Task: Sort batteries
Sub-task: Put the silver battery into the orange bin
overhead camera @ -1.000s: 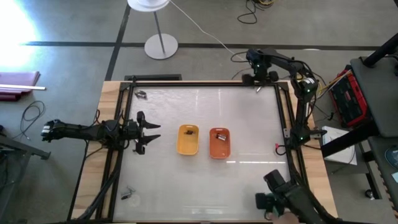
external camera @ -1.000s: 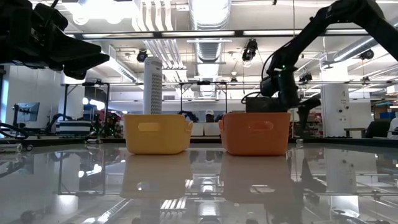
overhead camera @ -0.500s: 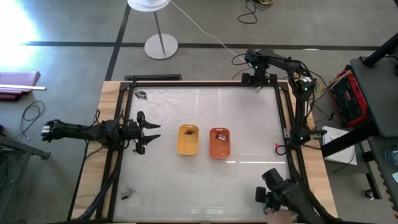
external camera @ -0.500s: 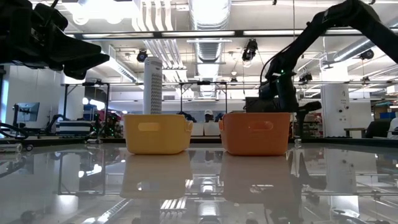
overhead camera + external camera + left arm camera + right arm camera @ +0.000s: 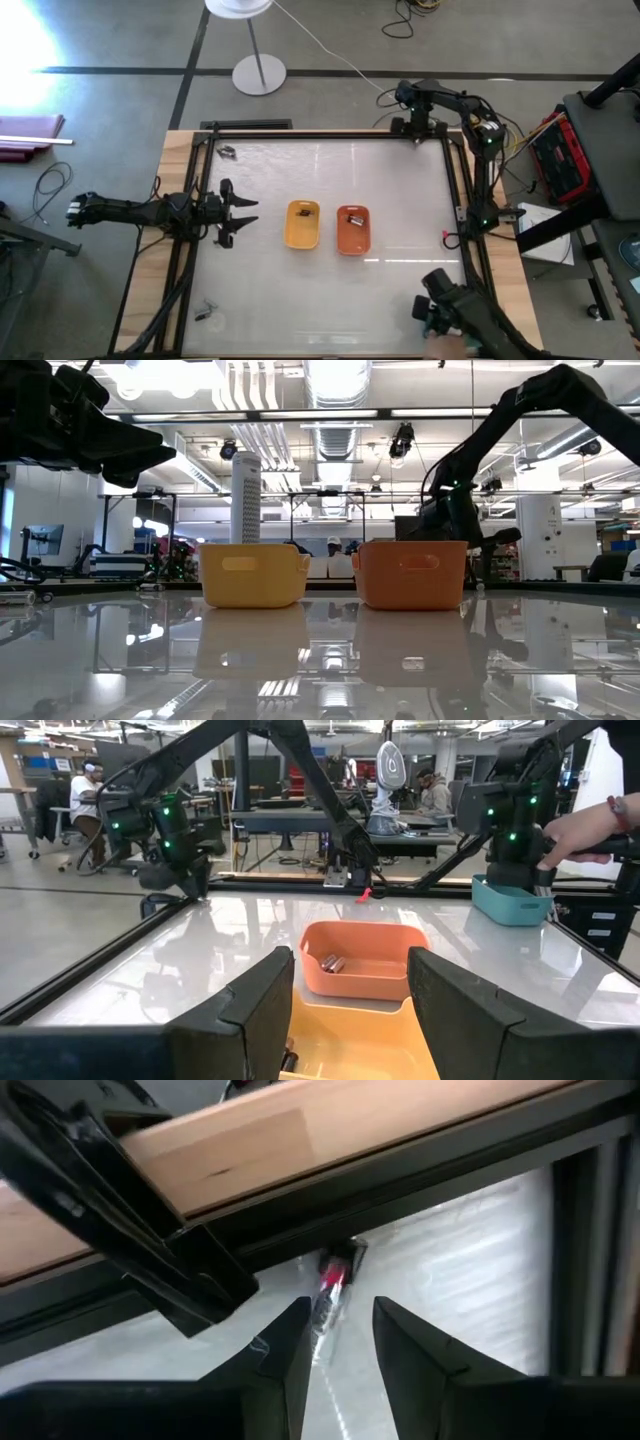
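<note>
Your right gripper (image 5: 338,1342) is edging closer to the tabletop's (image 5: 400,200) far corner, jaws parted around nothing, over a slim red-banded battery (image 5: 328,1292). Your left gripper (image 5: 243,213) is waiting, jaws spread empty.

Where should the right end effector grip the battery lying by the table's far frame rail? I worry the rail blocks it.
Grip the battery across its narrow body, coming from above. It lies flat with one end at the frame rail, already lined up between the open right end effector.

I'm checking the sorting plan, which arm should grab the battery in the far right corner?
Right: its gripper is open, right over that battery. The left gripper waits across the table.
</note>
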